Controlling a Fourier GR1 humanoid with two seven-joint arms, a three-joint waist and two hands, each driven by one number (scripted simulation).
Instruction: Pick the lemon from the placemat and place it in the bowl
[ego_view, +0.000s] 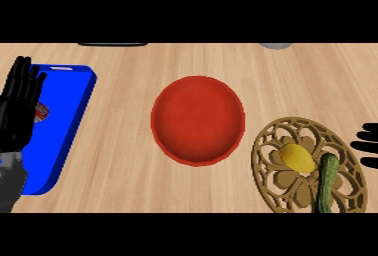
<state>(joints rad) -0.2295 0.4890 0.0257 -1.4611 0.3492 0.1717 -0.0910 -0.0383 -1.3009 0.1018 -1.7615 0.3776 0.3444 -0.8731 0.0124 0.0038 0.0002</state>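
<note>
Our lemon (297, 157) lies on the placemat (275, 145), at four o'clock from the bowl (197, 120). Our left hand (18, 107) rests open at nine o'clock. Our right hand (366, 145), mostly cut off, seems open.

Probably kitchen: wooden counter (111, 165), bowl (198, 120)

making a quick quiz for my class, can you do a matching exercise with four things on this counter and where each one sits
Things:
1. lemon
2. bowl
3. tray
4. cucumber

Places:
A. left side, under the left hand
B. middle of the counter
C. centre of the placemat
D. right part of the placemat, reaching its near edge

Pairs: 1-C, 2-B, 3-A, 4-D
</note>
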